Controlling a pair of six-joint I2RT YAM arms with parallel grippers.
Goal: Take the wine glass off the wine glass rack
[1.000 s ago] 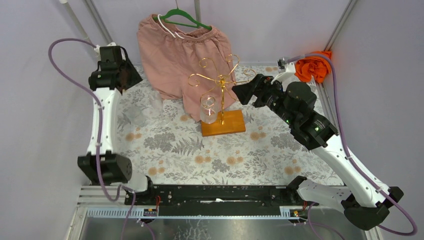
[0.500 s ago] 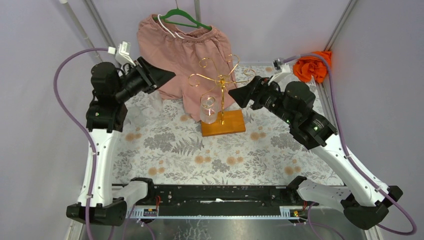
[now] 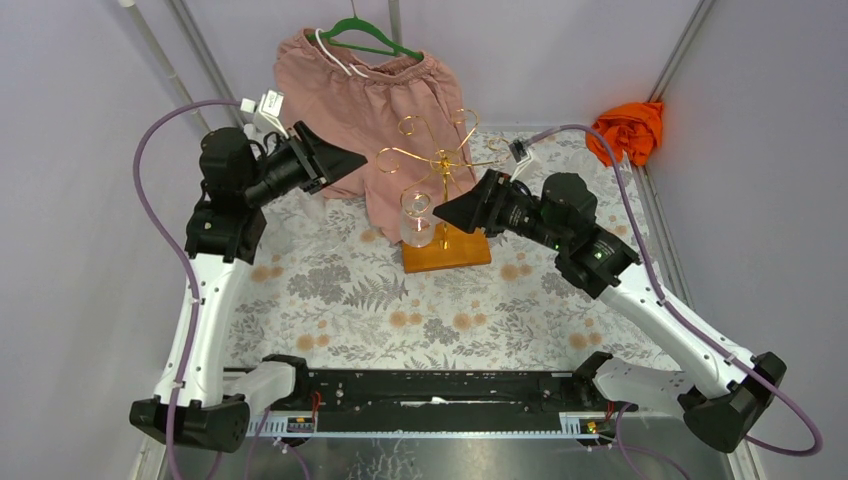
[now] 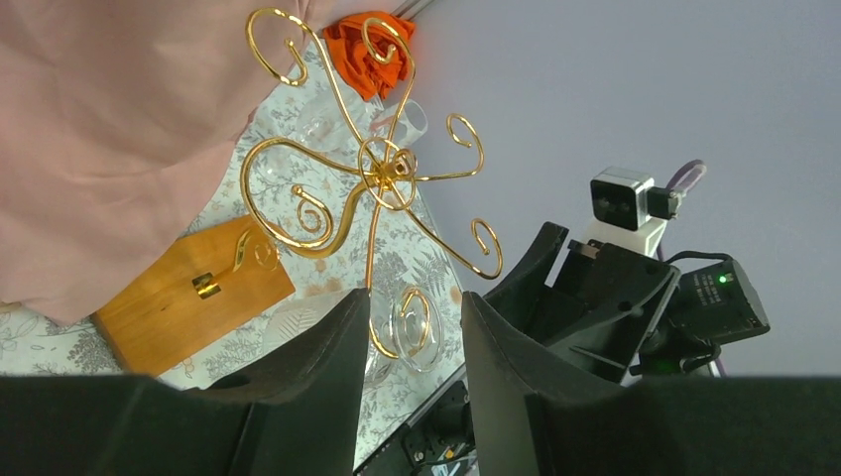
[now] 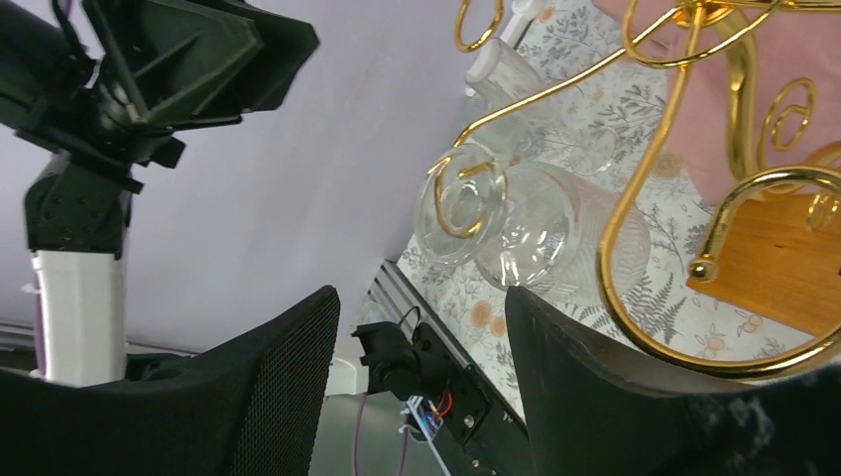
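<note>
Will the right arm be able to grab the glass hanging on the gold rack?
Probably yes. The right gripper is open beside the glass, with some rack wire between them. The rack hooks the glass with gold wire, so it would need sliding out.

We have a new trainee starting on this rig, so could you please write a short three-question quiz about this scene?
1. True or false: the wine glass hangs on the wine glass rack.
2. The right gripper is: A) open B) shut on the glass C) shut on the rack.
3. Fill in: the cloth in the far right corner is ____.
Key: 1 true; 2 A; 3 orange.
</note>
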